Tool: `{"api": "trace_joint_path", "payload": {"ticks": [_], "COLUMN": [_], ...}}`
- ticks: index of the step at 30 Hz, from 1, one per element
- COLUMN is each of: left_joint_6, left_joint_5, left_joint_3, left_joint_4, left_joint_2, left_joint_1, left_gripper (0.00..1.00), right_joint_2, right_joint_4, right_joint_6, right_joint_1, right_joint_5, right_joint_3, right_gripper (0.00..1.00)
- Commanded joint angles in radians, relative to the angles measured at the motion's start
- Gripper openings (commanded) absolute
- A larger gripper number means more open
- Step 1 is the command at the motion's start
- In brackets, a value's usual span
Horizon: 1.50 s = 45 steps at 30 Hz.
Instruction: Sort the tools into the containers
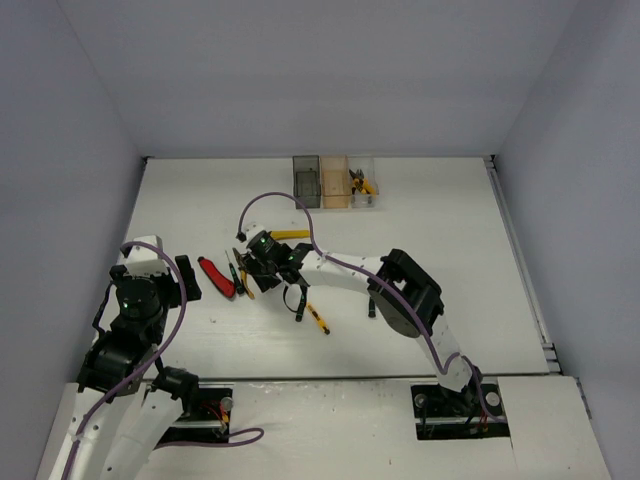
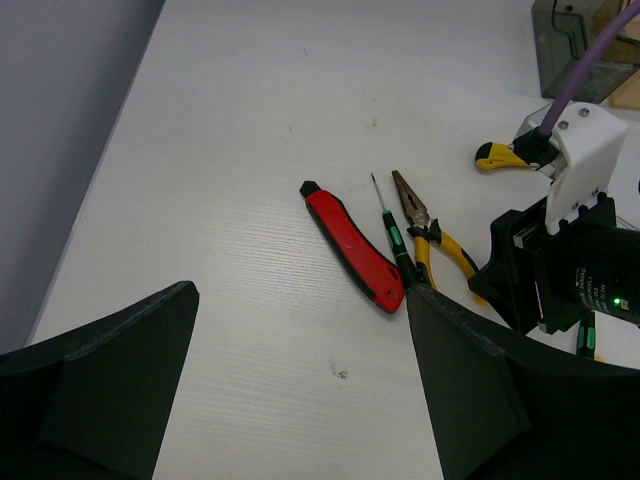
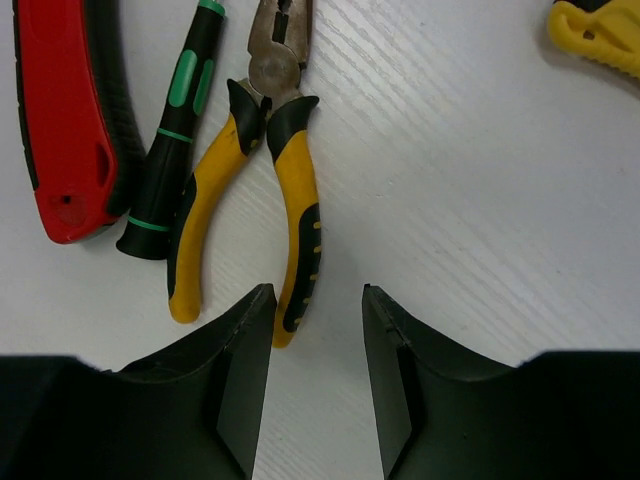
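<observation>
Yellow-and-black-handled pliers (image 3: 295, 200) are laid on the white surface (image 3: 480, 200), crowded by a black-green screwdriver (image 3: 175, 130) (red-handled cutter (image 3: 60, 120) beyond). The right pincer (image 3: 317, 310) is parted, empty, at one handle's tip; the left pincer (image 2: 300, 300) is spread wide, empty.

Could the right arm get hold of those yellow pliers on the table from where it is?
Probably yes: its fingers hover apart just above the handle ends of the pliers, with nothing between.

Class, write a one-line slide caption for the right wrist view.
Right gripper, jaws apart, poised over yellow-handled pliers lying beside a black-green screwdriver and red cutter.
</observation>
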Motion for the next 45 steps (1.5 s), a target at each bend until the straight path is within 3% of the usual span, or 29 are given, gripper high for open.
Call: {"api": "trace_joint_path", "payload": {"ticks": [1,8,14,24,33,37,45], "left_joint_6": [0.007,0.007,0.006,0.005,0.005,0.004,0.006], "left_joint_5": [-0.014,-0.008,-0.006,-0.006,-0.003,-0.001,-0.003], "left_joint_3": [0.026,0.026,0.026,0.026,0.026,0.026,0.027], "left_joint_4": [0.031,0.031,0.031,0.031,0.032,0.031,0.032], "left_joint_2": [0.003,0.007,0.009,0.009,0.010,0.013,0.021], "left_joint_1": [-0.001,-0.001,-0.001,-0.001,-0.001,-0.001,0.000], "left_gripper": [0.82,0.82,0.82,0.82,0.82,0.82,0.82], "right_joint_2": [0.017,0.032,0.010,-0.214,-0.426,-0.448,-0.330], "right_joint_4": [0.018,0.019,0.019,0.019,0.017,0.017,0.016], "right_joint_6": [0.017,0.029,0.029,0.015,-0.059,-0.100,-0.162], "right_joint_1": [0.020,0.026,0.020,-0.083,-0.365,-0.535,-0.690], "right_joint_5": [0.064,0.087,0.134,0.112,0.043,-0.022,-0.105], "right_joint_3": [0.057,0.048,0.019,-0.047,-0.127,-0.121,-0.005], "right_gripper": [0.35,0.31,0.00,0.00,0.00,0.00,0.00]}}
